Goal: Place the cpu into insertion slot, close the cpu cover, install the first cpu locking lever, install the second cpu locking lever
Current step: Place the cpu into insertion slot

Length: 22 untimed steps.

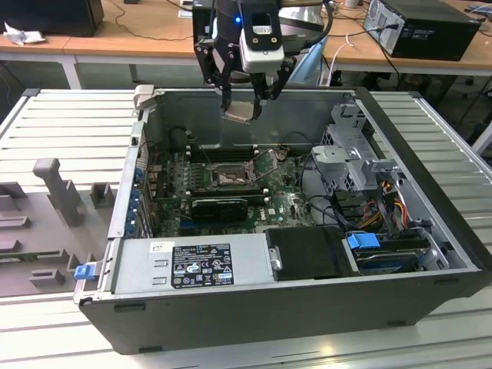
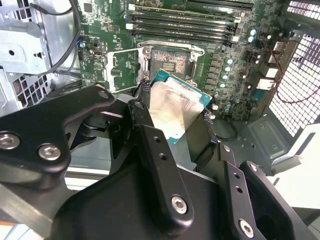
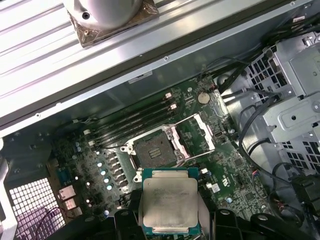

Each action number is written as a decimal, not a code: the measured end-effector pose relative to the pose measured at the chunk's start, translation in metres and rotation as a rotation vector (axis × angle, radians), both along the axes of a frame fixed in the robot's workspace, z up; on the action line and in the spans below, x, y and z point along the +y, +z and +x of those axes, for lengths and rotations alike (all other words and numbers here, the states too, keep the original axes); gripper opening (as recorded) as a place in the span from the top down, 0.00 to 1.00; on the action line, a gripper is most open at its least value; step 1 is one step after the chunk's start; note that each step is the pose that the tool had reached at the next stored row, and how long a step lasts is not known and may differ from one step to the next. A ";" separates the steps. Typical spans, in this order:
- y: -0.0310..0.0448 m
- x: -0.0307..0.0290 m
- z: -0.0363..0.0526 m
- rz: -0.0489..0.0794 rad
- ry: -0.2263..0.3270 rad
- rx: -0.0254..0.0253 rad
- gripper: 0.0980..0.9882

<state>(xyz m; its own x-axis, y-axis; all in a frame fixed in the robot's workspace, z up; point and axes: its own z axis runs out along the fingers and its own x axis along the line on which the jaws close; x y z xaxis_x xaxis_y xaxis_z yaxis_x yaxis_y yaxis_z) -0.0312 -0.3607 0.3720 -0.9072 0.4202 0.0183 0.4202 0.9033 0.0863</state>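
My gripper (image 1: 243,104) hangs above the open computer case, shut on the cpu (image 1: 239,112), a flat square chip with a pale metal face. Both wrist views show the cpu (image 2: 175,107) (image 3: 169,200) clamped by its edges between black fingers (image 2: 141,116). Below it on the green motherboard lies the insertion slot (image 1: 229,177) (image 2: 169,62) (image 3: 154,150), its dark pin field bare. The cpu cover (image 1: 266,163) (image 2: 122,70) (image 3: 198,132) stands flipped open beside the slot. The chip is well above the slot and touches neither it nor the board.
RAM sticks (image 3: 135,122) run along the far side of the slot. In the case, a power supply (image 1: 196,265) fills the near side and a drive cage (image 1: 350,157) with cables stands at the exterior view's right. Grey fixtures (image 1: 54,188) sit outside, at the exterior view's left.
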 end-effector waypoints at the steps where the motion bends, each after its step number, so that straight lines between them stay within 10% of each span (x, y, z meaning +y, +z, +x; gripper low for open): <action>1: 0.0000 0.0000 0.0000 0.000 -0.002 0.0000 0.52; 22: -0.0003 0.0000 0.0000 0.000 -0.075 0.0000 0.52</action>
